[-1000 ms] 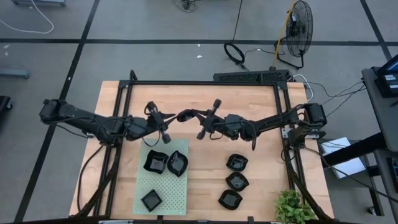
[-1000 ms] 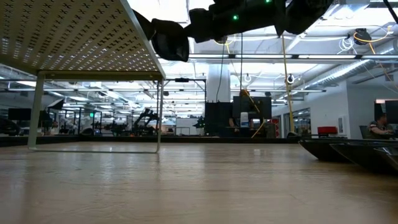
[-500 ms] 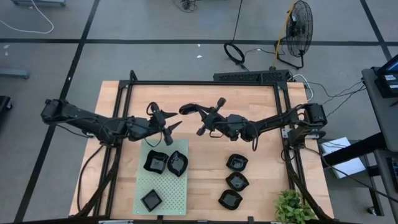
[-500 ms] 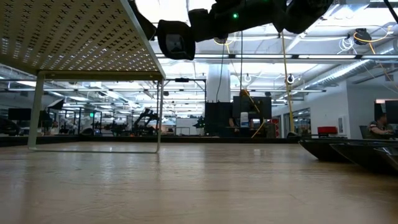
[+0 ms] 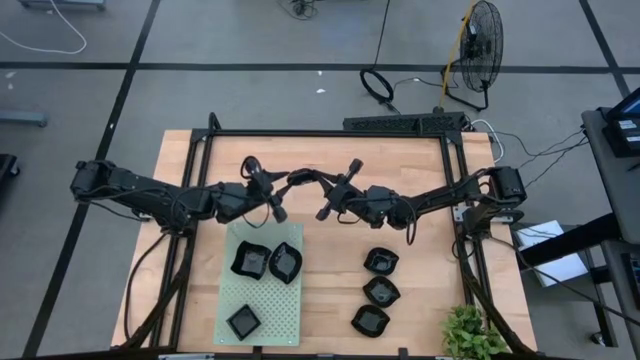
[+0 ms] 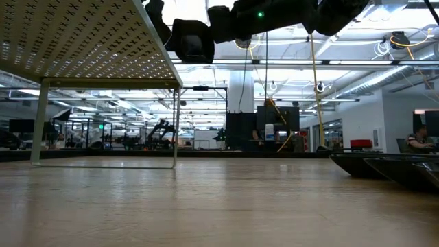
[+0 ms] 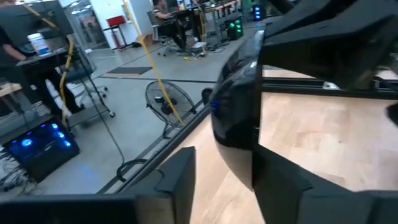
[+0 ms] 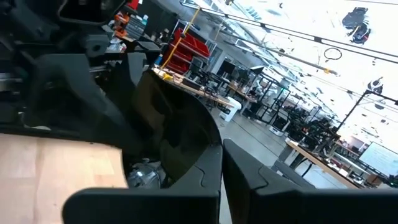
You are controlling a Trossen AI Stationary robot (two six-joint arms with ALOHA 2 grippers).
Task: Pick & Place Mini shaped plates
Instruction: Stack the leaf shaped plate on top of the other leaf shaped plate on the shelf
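A mini shaped plate [image 5: 303, 179] hangs above the worktop [image 5: 420, 290] between both arms, tilted on edge, long axis running arm to arm. The right gripper [image 5: 322, 184] fingers are clamped on its rim; the left gripper [image 5: 268, 190] fingers stand parted just beside it. Other plates [image 5: 381, 263] lie close together in a row on the worktop, and more on the green mat [image 5: 262, 300]
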